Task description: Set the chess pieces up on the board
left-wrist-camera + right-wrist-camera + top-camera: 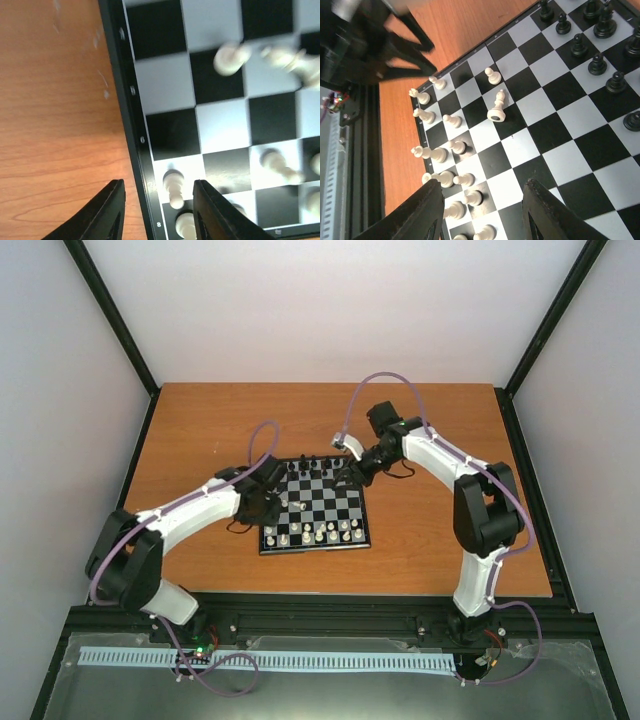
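Note:
The board (315, 548) lies mid-table, black chess pieces (315, 464) along its far rows and cream-white ones (320, 533) along its near rows. My left gripper (159, 212) is open over the board's (165, 85) left rim. A white pawn (174, 187) stands upright on the board below its empty fingers (107, 215). My right gripper (480, 210) hovers open over the board (570, 155) with nothing between its fingers. One white piece (497, 106) lies tipped over on a middle square. Black pieces (597, 62) fill the far corner.
The orange-brown wooden table (440, 540) surrounds the board. A black rail (330, 615) runs along the near edge by the arm bases. The left arm's blurred dark wrist (370, 40) looms beyond the board's white side. White walls enclose the table.

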Controlling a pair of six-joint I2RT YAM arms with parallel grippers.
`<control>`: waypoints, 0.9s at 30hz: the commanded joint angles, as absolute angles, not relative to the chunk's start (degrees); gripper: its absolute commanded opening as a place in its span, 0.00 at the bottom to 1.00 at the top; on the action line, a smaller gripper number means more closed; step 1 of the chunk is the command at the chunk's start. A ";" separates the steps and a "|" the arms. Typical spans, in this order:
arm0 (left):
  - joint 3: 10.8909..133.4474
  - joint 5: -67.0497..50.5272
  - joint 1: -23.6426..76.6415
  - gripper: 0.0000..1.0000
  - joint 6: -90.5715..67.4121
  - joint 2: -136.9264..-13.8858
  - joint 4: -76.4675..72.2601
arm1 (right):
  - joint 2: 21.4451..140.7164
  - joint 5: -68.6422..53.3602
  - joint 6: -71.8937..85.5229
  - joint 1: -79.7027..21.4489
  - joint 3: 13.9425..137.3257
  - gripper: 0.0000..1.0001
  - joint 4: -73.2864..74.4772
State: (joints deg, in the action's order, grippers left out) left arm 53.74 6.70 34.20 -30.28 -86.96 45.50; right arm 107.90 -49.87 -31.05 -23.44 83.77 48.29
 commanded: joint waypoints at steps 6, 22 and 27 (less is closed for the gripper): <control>64.22 17.39 32.00 0.52 -24.76 -76.23 50.78 | 114.64 -33.91 -33.35 -33.44 90.89 0.46 47.93; 60.29 12.83 26.92 0.56 -20.92 -73.67 47.48 | 126.90 -29.48 -45.06 -37.56 103.28 0.51 50.53; 59.67 12.23 26.87 0.56 -21.06 -73.42 47.15 | 129.24 -28.57 -47.51 -39.16 104.91 0.55 50.95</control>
State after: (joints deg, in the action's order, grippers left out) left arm 59.64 13.26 27.38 -22.15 -74.76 48.36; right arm 127.15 -29.91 -44.12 -37.60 103.02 49.76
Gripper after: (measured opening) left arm 0.560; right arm 0.545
